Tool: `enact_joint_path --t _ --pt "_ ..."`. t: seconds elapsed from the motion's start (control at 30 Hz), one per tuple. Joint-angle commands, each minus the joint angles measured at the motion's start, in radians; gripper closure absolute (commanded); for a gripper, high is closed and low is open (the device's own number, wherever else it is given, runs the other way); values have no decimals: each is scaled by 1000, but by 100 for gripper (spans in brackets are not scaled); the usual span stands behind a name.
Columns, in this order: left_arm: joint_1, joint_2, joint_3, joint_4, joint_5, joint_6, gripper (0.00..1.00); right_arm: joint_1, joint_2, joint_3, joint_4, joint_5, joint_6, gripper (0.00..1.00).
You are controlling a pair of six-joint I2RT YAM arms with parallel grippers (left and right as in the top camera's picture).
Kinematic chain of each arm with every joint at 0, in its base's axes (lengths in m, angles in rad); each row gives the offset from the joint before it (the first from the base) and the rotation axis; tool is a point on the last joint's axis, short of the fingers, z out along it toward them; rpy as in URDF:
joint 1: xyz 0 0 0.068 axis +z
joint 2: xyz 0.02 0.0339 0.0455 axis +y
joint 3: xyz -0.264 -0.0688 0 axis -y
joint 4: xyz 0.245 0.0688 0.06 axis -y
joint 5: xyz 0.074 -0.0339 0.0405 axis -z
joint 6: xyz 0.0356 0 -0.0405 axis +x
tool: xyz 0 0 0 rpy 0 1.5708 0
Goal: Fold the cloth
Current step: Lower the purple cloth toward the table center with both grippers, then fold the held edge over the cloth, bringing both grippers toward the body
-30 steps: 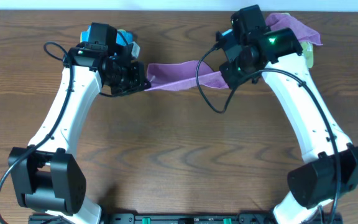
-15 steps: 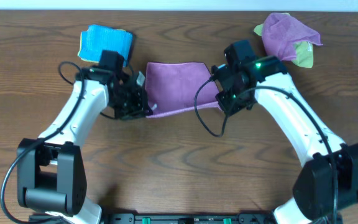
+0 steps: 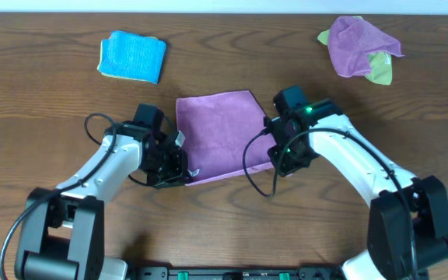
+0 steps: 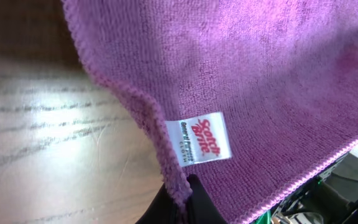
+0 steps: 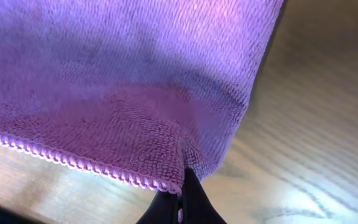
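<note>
The purple cloth (image 3: 222,132) lies spread in the middle of the table, its far edge flat and its near edge held up. My left gripper (image 3: 187,173) is shut on its near left corner, the one with the white tag (image 4: 199,139). The pinched cloth edge shows between the left fingers (image 4: 186,194). My right gripper (image 3: 273,162) is shut on the near right corner, and the cloth (image 5: 123,74) hangs from its fingertips (image 5: 182,186).
A folded turquoise-blue cloth (image 3: 132,56) lies at the back left. Another purple cloth bunched with a lime-green one (image 3: 360,56) lies at the back right. Bare wood tabletop (image 3: 224,225) lies in front of the arms.
Both grippers have pulled the cloth's held corners toward the table's front, away from the back. The cloth has gone from a stretched strip to a spread square on the table.
</note>
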Motion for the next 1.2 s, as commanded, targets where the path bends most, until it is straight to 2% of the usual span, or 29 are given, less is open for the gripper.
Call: enact_joint_path --t 0.0,0.2,0.27,0.53,0.97,1.17 --pt "0 -33 -7 -4 -7 -12 94 15 -35 -6 -5 8 48 98" --pt "11 -53 -6 6 -13 -25 94 17 -89 -5 37 75 77 98" --pt "21 -60 -6 31 -23 -63 94 17 -113 -5 90 100 79 99" --pt "29 -65 -5 257 -51 -232 94 17 -121 -5 312 143 79 99" --pt "29 -64 -4 554 -233 -393 94 17 -58 -5 547 190 79 99" --pt "29 -61 -4 638 -341 -415 94 17 16 -5 647 211 78 99"
